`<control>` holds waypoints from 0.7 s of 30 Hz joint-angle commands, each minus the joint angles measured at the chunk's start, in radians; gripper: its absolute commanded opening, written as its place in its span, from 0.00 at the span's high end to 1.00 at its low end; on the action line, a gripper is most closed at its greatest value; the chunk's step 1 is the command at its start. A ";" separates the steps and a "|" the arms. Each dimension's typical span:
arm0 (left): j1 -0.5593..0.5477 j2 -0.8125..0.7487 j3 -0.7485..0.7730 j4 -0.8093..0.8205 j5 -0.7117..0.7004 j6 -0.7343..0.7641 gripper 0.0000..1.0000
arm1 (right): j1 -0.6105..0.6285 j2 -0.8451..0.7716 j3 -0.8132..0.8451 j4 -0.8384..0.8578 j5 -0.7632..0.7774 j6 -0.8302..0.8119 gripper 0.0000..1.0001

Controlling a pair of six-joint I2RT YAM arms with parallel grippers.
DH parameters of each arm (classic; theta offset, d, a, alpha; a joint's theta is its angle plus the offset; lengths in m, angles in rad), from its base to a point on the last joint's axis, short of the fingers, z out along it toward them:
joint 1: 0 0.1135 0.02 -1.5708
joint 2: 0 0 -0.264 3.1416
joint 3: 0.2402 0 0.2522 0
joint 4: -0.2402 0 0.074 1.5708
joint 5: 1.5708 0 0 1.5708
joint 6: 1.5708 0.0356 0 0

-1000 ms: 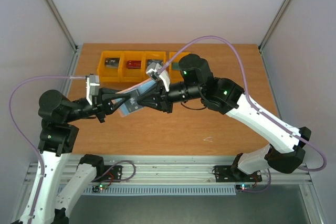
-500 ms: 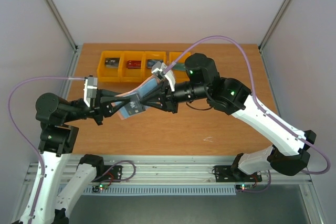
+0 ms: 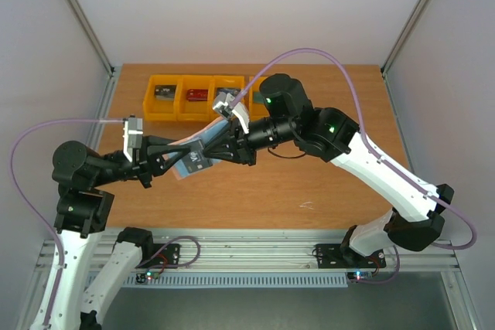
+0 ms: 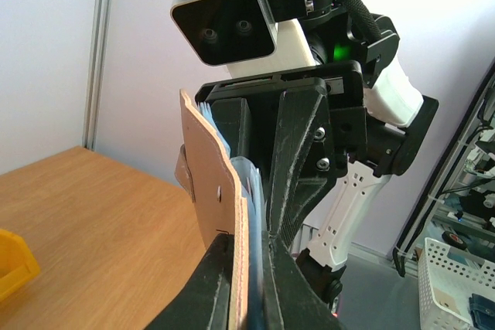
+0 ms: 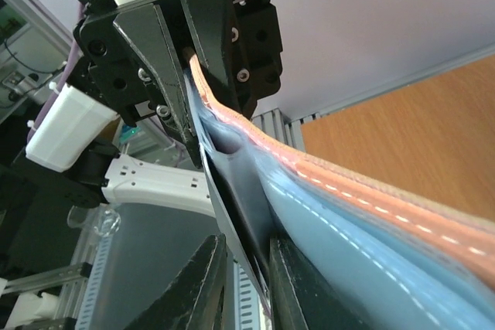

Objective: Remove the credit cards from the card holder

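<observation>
The card holder (image 4: 207,179) is held in midair above the desk (image 3: 325,183). The left wrist view shows the left gripper (image 4: 246,268) clamped on its pinkish edge. The right wrist view shows the right gripper (image 5: 242,268) pinching a dark credit card (image 5: 232,191) inside.

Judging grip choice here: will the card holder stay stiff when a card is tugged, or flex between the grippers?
Probably floppy: the card holder bows sideways above the left gripper clamping its edge. It would likely bend toward a tug, since its stitched layers curve away from the right gripper. It seems light, held in mid-air by two pinches alone.
</observation>
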 commanded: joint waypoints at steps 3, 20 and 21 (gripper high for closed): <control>-0.009 -0.015 -0.001 -0.053 -0.017 0.058 1.00 | 0.046 0.032 0.031 0.018 -0.045 -0.061 0.97; -0.006 -0.043 -0.035 -0.043 -0.048 0.010 1.00 | 0.039 0.044 0.018 0.110 -0.115 -0.014 0.92; -0.006 -0.043 -0.037 -0.044 -0.048 0.009 1.00 | 0.047 0.044 0.017 0.131 -0.119 -0.007 0.91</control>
